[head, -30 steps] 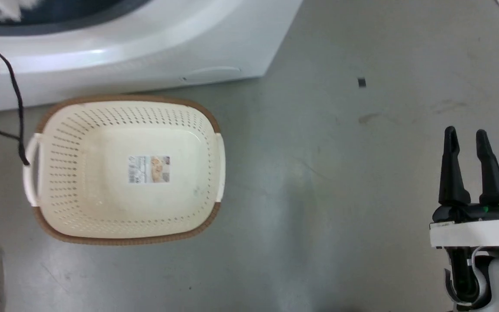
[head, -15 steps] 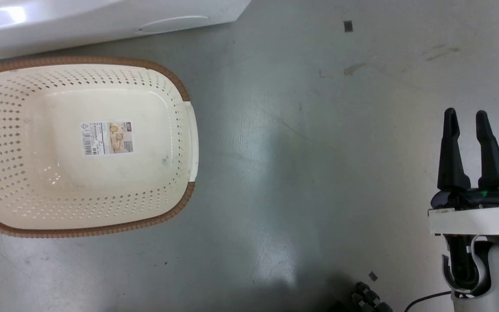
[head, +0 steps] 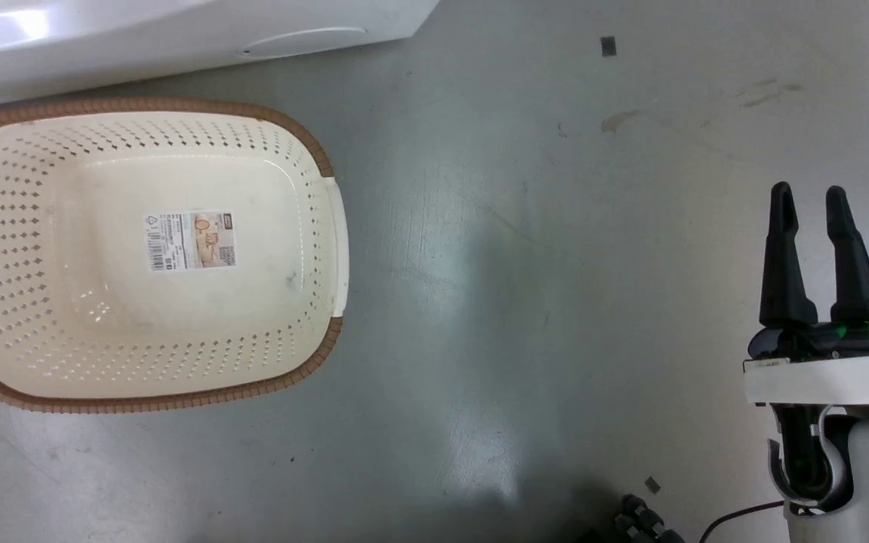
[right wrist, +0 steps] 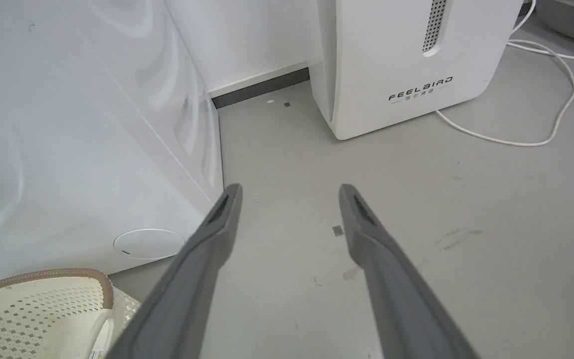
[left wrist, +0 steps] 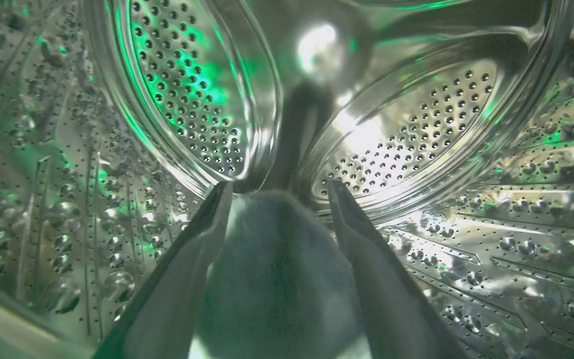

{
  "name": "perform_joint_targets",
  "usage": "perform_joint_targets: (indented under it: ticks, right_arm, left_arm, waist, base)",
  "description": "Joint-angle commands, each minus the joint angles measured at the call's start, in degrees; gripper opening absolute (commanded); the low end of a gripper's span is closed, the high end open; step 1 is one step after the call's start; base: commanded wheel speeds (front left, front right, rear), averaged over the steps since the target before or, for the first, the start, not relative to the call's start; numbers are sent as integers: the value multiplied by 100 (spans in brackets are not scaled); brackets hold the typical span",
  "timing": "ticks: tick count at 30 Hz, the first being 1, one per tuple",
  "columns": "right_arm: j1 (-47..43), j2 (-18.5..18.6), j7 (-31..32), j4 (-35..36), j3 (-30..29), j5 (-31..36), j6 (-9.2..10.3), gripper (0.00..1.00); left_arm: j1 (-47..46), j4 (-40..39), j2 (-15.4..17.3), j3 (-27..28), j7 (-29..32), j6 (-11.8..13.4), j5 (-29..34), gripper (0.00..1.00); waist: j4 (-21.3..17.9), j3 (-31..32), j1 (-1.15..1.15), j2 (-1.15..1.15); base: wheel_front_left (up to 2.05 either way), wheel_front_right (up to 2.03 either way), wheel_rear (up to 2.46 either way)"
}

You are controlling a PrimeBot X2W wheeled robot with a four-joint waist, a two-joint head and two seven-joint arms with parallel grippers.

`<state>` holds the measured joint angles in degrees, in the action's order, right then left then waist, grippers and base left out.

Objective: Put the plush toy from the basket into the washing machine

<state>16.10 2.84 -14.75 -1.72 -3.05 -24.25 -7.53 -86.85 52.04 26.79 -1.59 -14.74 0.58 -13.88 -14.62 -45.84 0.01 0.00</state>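
The cream basket lies on the floor with nothing in it but the paper label on its bottom. Just behind it is the white washing machine. My left gripper is inside the shiny perforated steel drum, open, having let go of the plush toy. My right gripper hangs open over bare floor, far right of the basket, holding nothing.
A white FEELBIRD appliance stands against the wall to the right of the washing machine, with a white cable looping on the floor beside it. A dark cable lies at the bottom edge. Grey floor spreads between basket and right gripper.
The head camera has swung since a second ago: the basket sits further left, and the left arm has left the picture. The right gripper stays open, almost still.
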Motion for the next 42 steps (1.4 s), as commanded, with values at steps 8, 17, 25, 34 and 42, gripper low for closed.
perform_joint_targets:
  ticks: [8,17,25,34,42]
  right_arm:
    - [-22,4,-25,-42,17,162,4,100]
    - [-189,4,-25,-88,-27,332,4,100]
    - [-419,4,-25,-113,-43,574,4,100]
    - [-748,4,-25,-62,133,1128,4,100]
    - [-1114,4,-25,-102,140,1302,4,100]
  left_arm:
    - [981,-146,-296,194,-26,-94,28,100]
    - [2071,-598,-660,402,-26,-154,80,100]
    - [3289,-1347,-1089,498,-26,-88,337,100]
    - [4730,-2417,-1513,746,-26,95,579,100]
    - [6263,-3457,-1832,856,-26,67,864,100]
  waist:
    - [200,581,-1,0]
    - [430,1274,-1,0]
    - [689,1957,-1,0]
    - [909,2747,-1,0]
    - [1043,3427,-1,0]
  base:
    - [0,0,0]
    - [0,0,0]
    - [0,0,0]
    - [0,0,0]
    - [0,0,0]
